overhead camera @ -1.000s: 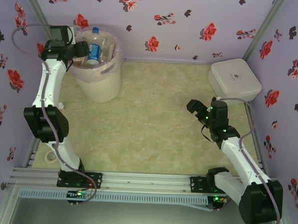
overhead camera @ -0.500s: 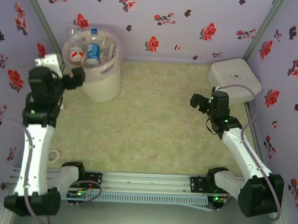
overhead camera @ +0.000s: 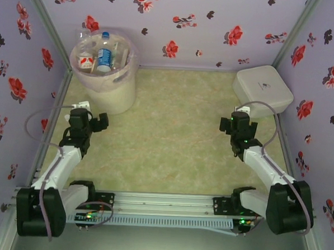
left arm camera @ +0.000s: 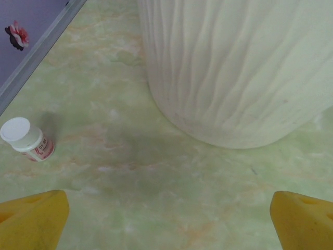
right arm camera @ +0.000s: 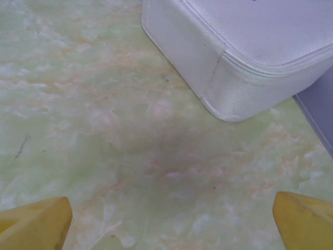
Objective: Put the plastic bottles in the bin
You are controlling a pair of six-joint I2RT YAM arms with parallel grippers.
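Observation:
The bin (overhead camera: 117, 94), a tall white bucket lined with a pinkish bag, stands in the far left corner. Two plastic bottles stand upright in it: a blue-labelled one (overhead camera: 105, 57) and a red-labelled one (overhead camera: 85, 58). My left gripper (overhead camera: 90, 117) hangs low just in front of the bin, open and empty. The left wrist view has the bin's ribbed wall (left arm camera: 234, 67) close ahead, with the yellow fingertips (left arm camera: 32, 219) far apart. My right gripper (overhead camera: 238, 121) is open and empty near the white box, its fingertips (right arm camera: 34, 224) spread wide over bare table.
A flat white lidded box (overhead camera: 263, 88) sits at the far right, close ahead of the right gripper (right arm camera: 169, 226). A small white-capped pot with a red-printed label (left arm camera: 26, 139) stands by the left wall rail. Flowered purple walls close in three sides.
My left gripper opened at the bin's rim and left the red-labelled bottle inside, then the arm drew back and down in front of the bin. The right arm pulled back slightly.

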